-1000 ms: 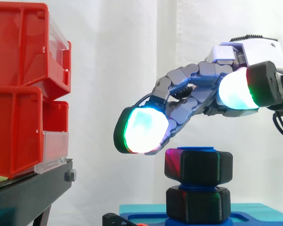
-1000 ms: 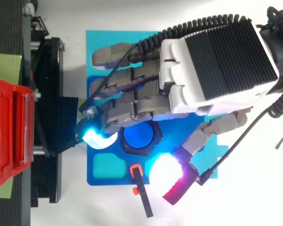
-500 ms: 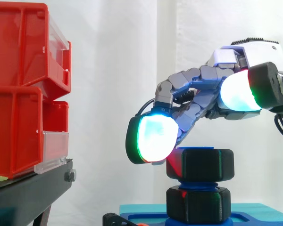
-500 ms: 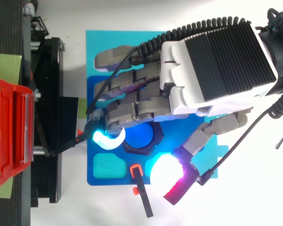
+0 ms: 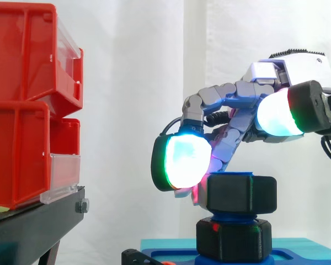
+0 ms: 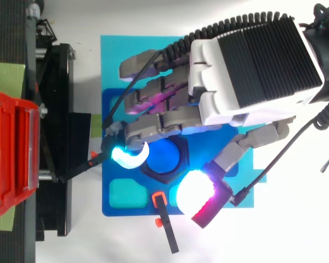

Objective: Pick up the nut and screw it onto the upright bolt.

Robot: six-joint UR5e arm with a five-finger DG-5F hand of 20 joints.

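The red bins (image 5: 22,99) on their black stand (image 5: 38,221) take the left, well apart from the work. The hand (image 6: 252,66) reaches in from the right over the blue plate (image 6: 115,55). Its fingers (image 5: 182,161) are curled down and, as far as I judge, hold nothing. 1 glowing pad sits just at the upper left edge of the nut (image 5: 241,194), while the thumb (image 5: 277,111) rides above the nut's top on the camera's side, so nothing pinches across it. The bolt (image 6: 163,156) stands upright on the plate, its axis vertical, with 2 black hex pieces on it. The nut is the upper 1, already threaded on at the bolt's top, and a band of blue thread shows between it and the lower hex (image 5: 234,239). So the nut lies to the right of the curled fingertips. The coming move turns on that: the thumb likely has to drop to the flank opposite the fingers before a turn about the vertical axis can bite.
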